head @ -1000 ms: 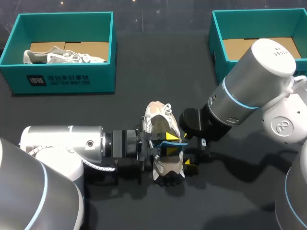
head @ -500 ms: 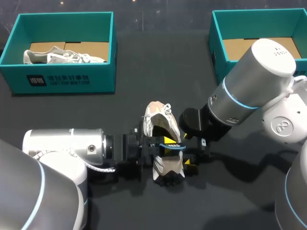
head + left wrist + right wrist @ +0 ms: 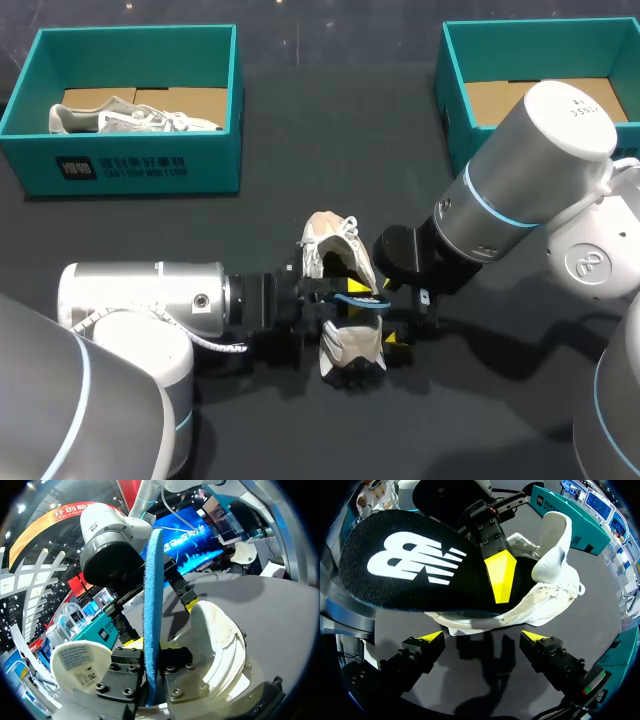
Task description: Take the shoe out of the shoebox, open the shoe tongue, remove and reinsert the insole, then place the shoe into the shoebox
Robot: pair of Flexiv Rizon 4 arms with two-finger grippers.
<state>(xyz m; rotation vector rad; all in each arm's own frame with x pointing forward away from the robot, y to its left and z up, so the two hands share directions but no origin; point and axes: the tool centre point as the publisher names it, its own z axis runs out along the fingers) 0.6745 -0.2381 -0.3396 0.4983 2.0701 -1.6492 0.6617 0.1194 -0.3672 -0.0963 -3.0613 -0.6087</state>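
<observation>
**Left pincer (image 3: 151,677) clamping sneaker's insole at mid-tabletop**

Left pincer, coming in from the left side of the dark tabletop (image 3: 300,160), is gripping a thin foam insole with a black top and blue underside (image 3: 151,595), its two fingers pressing on the insole's opposite faces. The insole is standing on edge in the opening of a white low-top sneaker (image 3: 350,350), which is lying on the tabletop about midway between the two boxes. The insole's far end is sitting inside the shoe. The right pincer (image 3: 484,637) is hanging close beside the sneaker with its yellow-tipped fingers spread wide, holding nothing. A teal cardboard shoebox (image 3: 130,170) at the far left is holding a second, grey-white sneaker (image 3: 130,118). Another teal cardboard shoebox (image 3: 455,110) is standing at the far right.
</observation>
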